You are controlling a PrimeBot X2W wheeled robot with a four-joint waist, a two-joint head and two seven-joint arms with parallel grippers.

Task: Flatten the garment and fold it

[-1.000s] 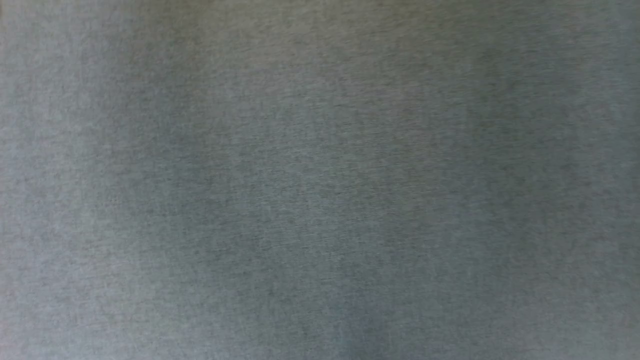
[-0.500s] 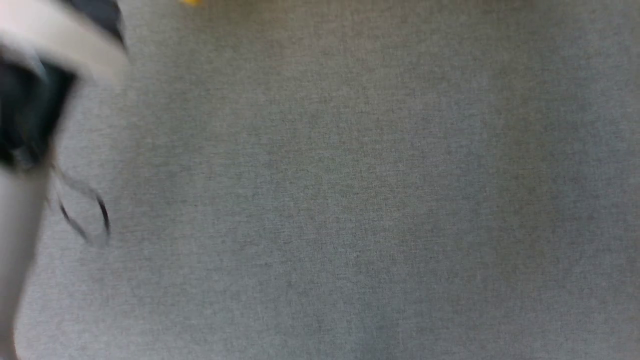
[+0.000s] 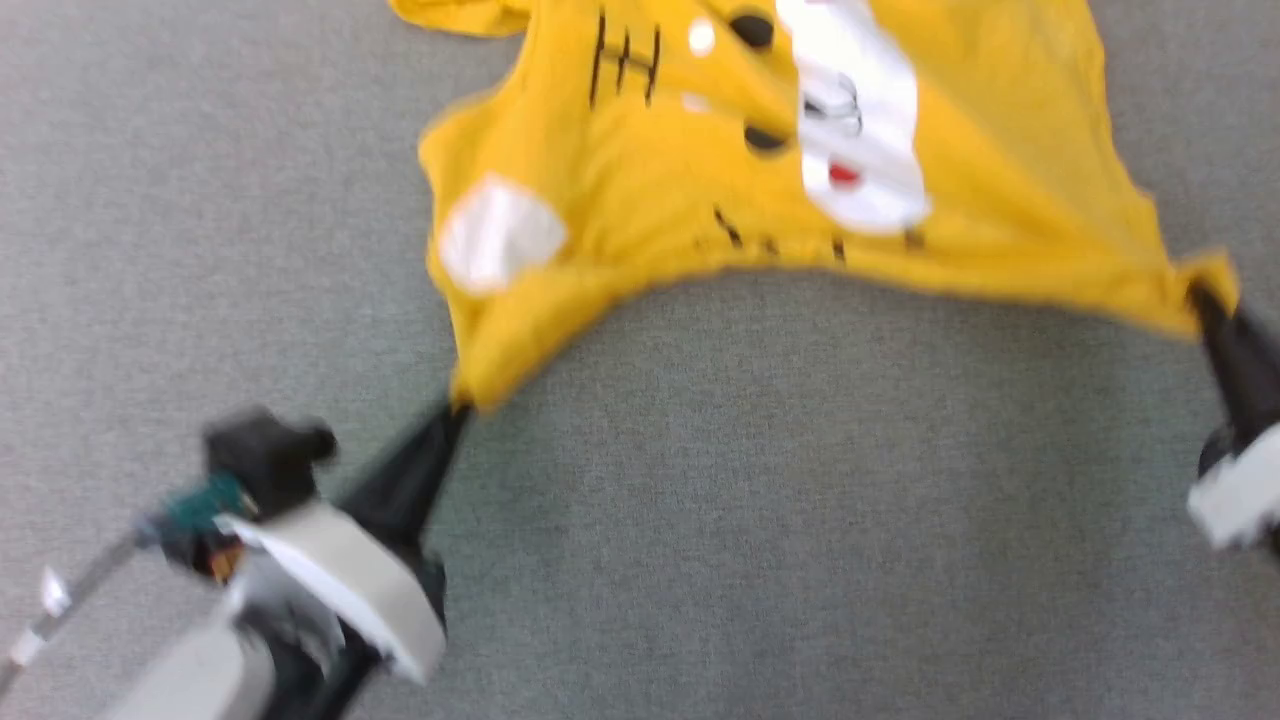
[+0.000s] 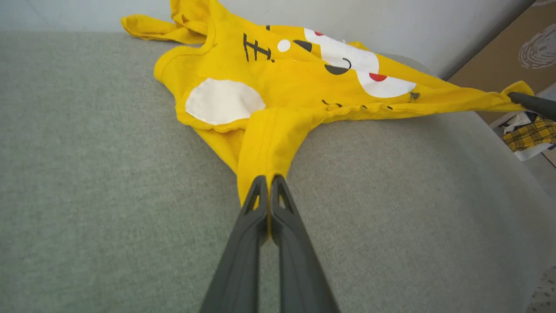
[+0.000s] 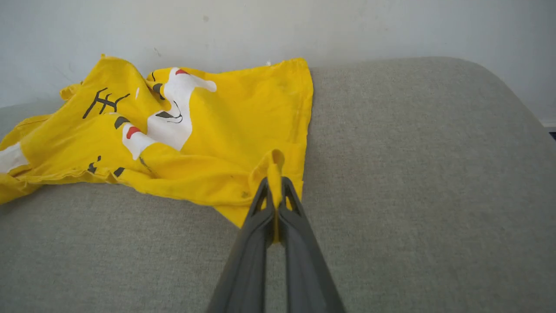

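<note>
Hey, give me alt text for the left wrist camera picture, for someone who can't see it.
The left gripper, shut, pinches a fold of a yellow cartoon-face T-shirt lying rumpled on a grey fabric surface. At the far right, the right gripper holds a far corner, the edge between them stretched.

Domestic room: grey upholstered surface (image 5: 434, 182), white wall (image 5: 330, 26)
</note>
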